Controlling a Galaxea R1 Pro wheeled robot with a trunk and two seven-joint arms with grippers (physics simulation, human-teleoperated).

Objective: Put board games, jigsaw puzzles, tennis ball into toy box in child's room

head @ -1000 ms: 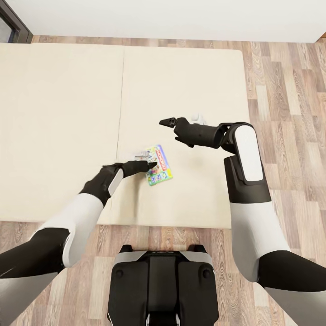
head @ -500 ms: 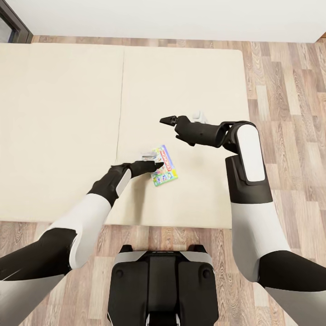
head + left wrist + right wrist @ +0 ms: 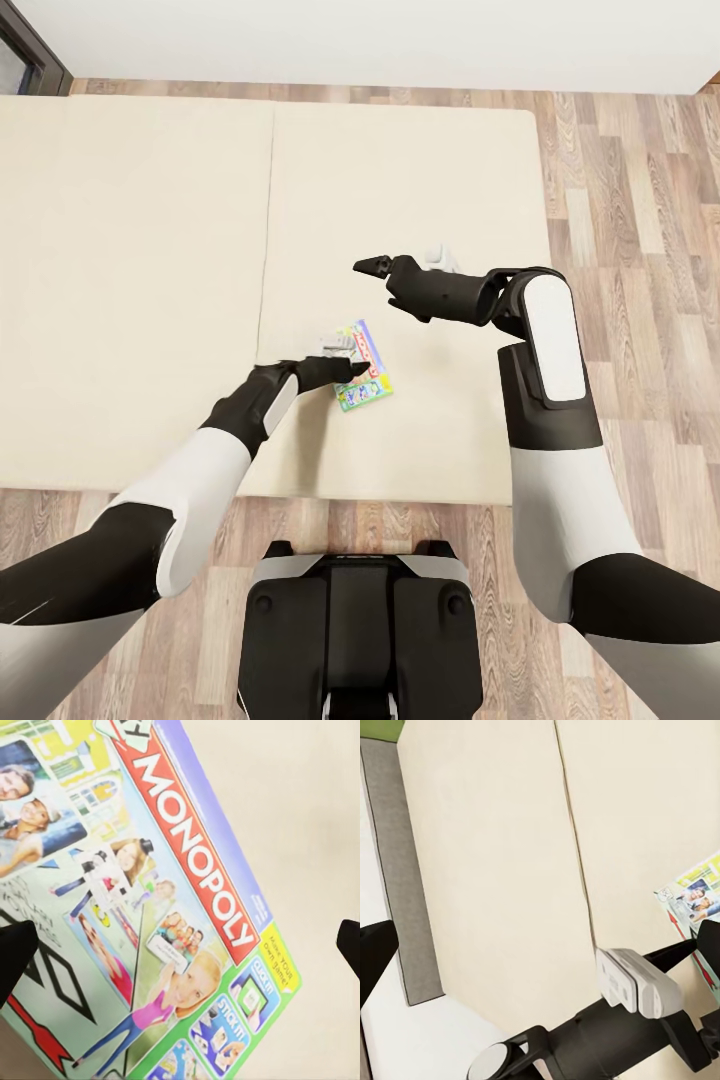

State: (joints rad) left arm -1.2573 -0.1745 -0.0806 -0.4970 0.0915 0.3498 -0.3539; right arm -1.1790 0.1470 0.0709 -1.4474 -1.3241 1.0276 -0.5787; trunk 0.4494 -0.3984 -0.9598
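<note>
- The board game [image 3: 362, 366], a white-green box with a red "MONOPOLY" logo, lies flat on the bed [image 3: 150, 250], near its front edge and just right of the seam between the 2 mattress halves.
- In your left wrist view the box [image 3: 150, 907] lies slanted across the frame, its red logo strip running diagonally beside a purple edge, with beige mattress beyond it.
- Your left gripper [image 3: 350, 368] sits low over the box's near-left side; its fingers stand wide apart, 1 fingertip [image 3: 15, 952] over the printed lid and the other [image 3: 349, 943] over bare mattress. It has hold of nothing that you can see.
- Your right gripper [image 3: 368, 267] hangs above the mattress, further back and well apart from the box, its dark tips pointing left. Its 2 fingertips sit at opposite sides of the right wrist view, so it is spread wide and empty.
- That right wrist view looks down on the left arm [image 3: 637, 990], a corner of the box [image 3: 690, 896] and the bed's dark grey frame [image 3: 397, 870].
- Wood floor [image 3: 630, 200] surrounds the bed.
</note>
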